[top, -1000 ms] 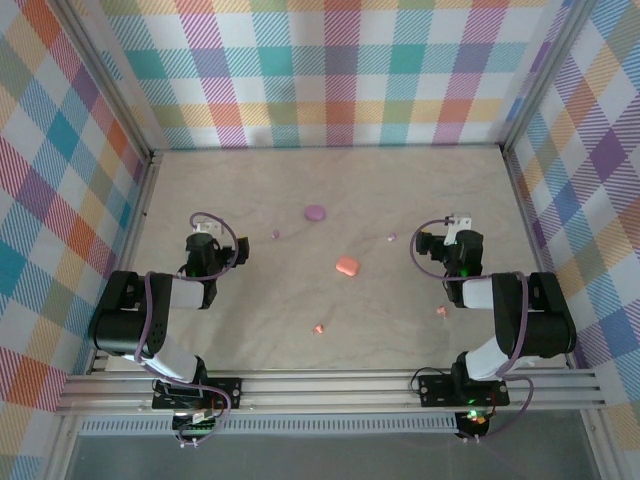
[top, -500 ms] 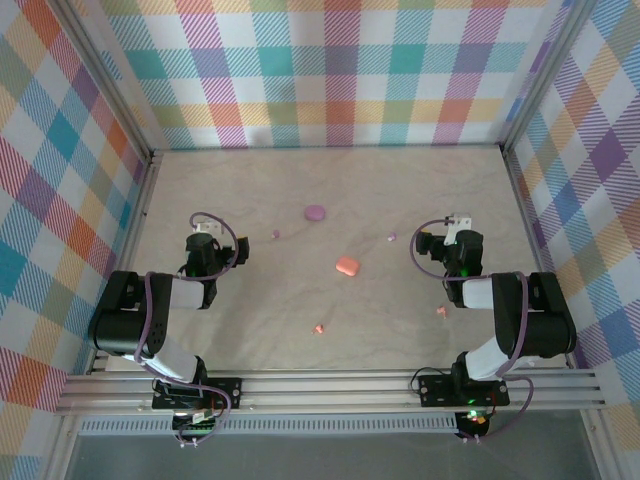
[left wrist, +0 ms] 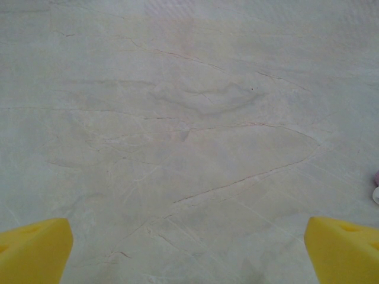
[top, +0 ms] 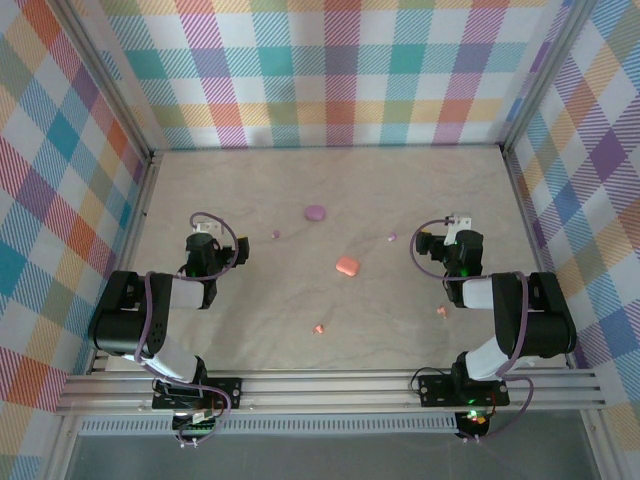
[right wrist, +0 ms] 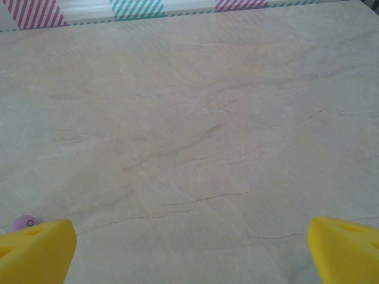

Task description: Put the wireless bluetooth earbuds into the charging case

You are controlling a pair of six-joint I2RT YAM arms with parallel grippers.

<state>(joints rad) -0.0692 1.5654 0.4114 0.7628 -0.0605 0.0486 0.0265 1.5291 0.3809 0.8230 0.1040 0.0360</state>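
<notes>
I judge nothing is started yet: my left gripper (left wrist: pixel 189 251) and right gripper (right wrist: pixel 189 251) both gape wide and empty. Taking the orange case (top: pixel 347 265) as my mark, two purple earbuds (top: pixel 276 234) lie beyond it on either side and two orange earbuds (top: pixel 319 328) lie nearer me. Next comes a fine pinch on one tiny rounded nub.

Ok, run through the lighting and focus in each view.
Top external: even, soft light, no glare on the table, everything sharp. Left wrist: table veining crisp, yellow fingertips soft-edged at the bottom corners. Right wrist: same, with the purple earbud at lower left readable.
</notes>
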